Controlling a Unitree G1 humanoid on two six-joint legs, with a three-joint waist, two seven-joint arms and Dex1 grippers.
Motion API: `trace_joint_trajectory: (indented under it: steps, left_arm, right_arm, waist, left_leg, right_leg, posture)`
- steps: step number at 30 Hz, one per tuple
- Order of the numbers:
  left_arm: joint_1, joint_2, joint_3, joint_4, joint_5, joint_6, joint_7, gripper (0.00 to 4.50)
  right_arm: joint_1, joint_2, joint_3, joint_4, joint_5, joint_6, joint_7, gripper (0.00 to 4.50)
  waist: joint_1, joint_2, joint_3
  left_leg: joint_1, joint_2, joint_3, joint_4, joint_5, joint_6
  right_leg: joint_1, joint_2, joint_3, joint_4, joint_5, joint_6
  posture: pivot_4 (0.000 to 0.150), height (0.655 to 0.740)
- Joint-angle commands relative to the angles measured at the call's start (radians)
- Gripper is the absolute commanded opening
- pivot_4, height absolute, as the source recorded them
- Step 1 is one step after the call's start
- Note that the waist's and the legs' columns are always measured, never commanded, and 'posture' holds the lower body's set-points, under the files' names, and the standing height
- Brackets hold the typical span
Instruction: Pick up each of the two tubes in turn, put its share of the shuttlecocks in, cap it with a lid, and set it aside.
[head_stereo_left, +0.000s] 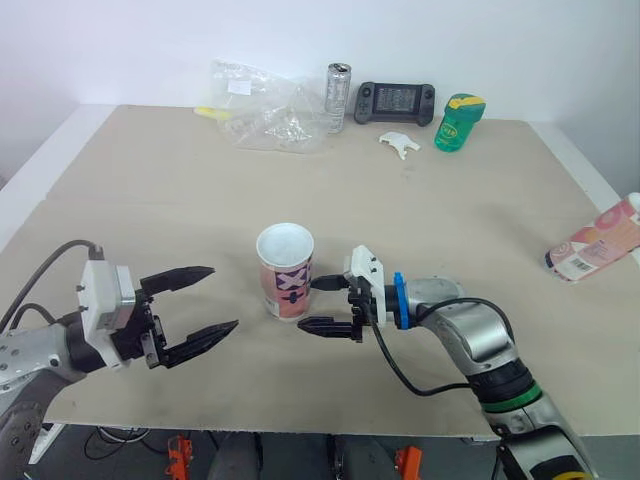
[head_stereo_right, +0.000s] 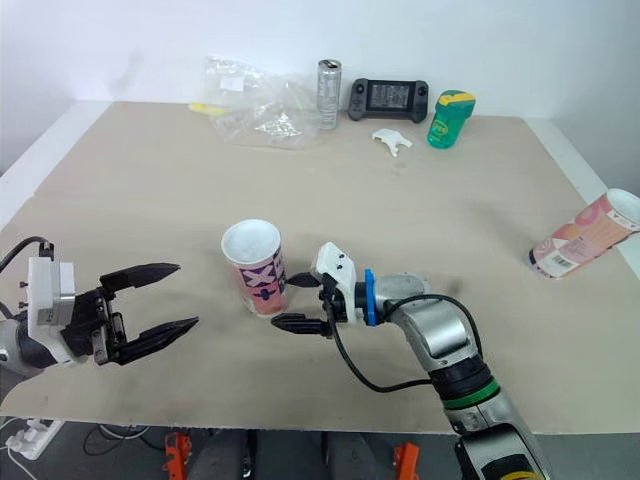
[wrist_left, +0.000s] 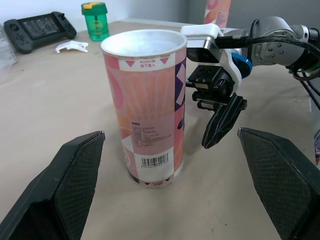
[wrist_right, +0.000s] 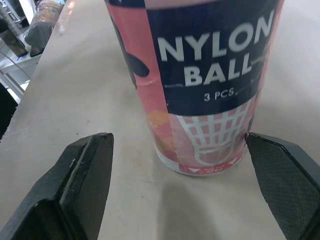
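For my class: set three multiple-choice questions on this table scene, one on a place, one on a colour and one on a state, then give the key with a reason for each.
1. Where is the second tube?
A. standing at the back of the table
B. standing upright by the table's right edge
C. stacked on the other tube

2. What colour is the body of the bottle beside the handheld game console?
A. green
B. blue
C. red

3. How is the right gripper set at the tube in front of it?
A. shut on it
B. shut above it
C. open, fingers apart

Key: 1 B, the pink tube stands upright near that edge. 2 A, its body is green under a yellow cap. 3 C, the right wrist view shows a wide gap between the fingers.
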Motion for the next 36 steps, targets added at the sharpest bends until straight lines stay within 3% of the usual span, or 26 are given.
trace_joint_trajectory:
  steps: [1, 19, 25, 27, 32, 36]
  left_arm:
    - [0.003, 0.011, 0.011, -0.032, -0.002, -0.015, 0.007, 4.45]
    - [-0.041, 0.001, -0.05, 0.016, 0.017, -0.033, 0.013, 4.45]
    - [-0.05, -0.007, -0.066, 0.026, 0.026, -0.04, 0.01, 4.5]
    - [-0.059, -0.012, -0.079, 0.035, 0.032, -0.045, 0.008, 4.5]
    - [-0.127, -0.034, -0.141, 0.072, 0.041, -0.053, 0.01, 4.5]
    - [-0.28, -0.09, -0.232, 0.15, 0.062, -0.049, 0.035, 4.5]
  right_arm:
    - [-0.038, 0.022, 0.002, 0.028, -0.01, -0.038, 0.009, 4.5]
    - [-0.16, 0.181, 0.042, 0.202, -0.064, -0.127, 0.023, 4.5]
    - [-0.151, 0.18, 0.025, 0.192, -0.059, -0.118, 0.028, 2.68]
    - [-0.149, 0.169, 0.016, 0.184, -0.057, -0.107, 0.023, 2.38]
    - [-0.14, 0.11, -0.047, 0.139, -0.036, -0.076, 0.007, 2.38]
    - [-0.129, -0.005, -0.23, 0.103, 0.014, -0.033, -0.055, 2.38]
  waist:
    - [0.0, 0.0, 0.0]
    - [0.0, 0.0, 0.0]
    - [0.0, 0.0, 0.0]
    - [0.0, 0.0, 0.0]
    - [0.003, 0.001, 0.0]
    - [0.014, 0.002, 0.001]
  left_leg:
    - [0.0, 0.0, 0.0, 0.0, 0.0, 0.0]
    - [0.0, 0.004, 0.0, 0.001, 0.0, -0.001]
    - [0.0, 0.004, 0.0, 0.001, 0.001, -0.001]
    - [0.0, 0.004, 0.0, 0.001, 0.001, -0.001]
    - [0.0, 0.003, 0.0, 0.002, 0.002, -0.003]
    - [-0.002, 0.002, 0.0, 0.006, 0.003, -0.004]
  right_leg:
    - [0.0, 0.0, 0.0, 0.0, 0.0, 0.0]
    - [0.0, 0.004, 0.001, 0.0, 0.003, -0.002]
    - [0.0, 0.004, 0.001, 0.001, 0.003, -0.002]
    - [0.0, 0.004, 0.001, 0.001, 0.003, -0.002]
    - [0.0, 0.004, 0.001, 0.001, 0.004, -0.001]
    - [0.001, 0.004, 0.002, 0.001, 0.006, 0.003]
  posture:
    - [0.15, 0.7213]
    - [0.15, 0.7213]
    - [0.15, 0.7213]
    - [0.15, 0.7213]
    - [0.15, 0.7213]
    - [0.15, 0.7213]
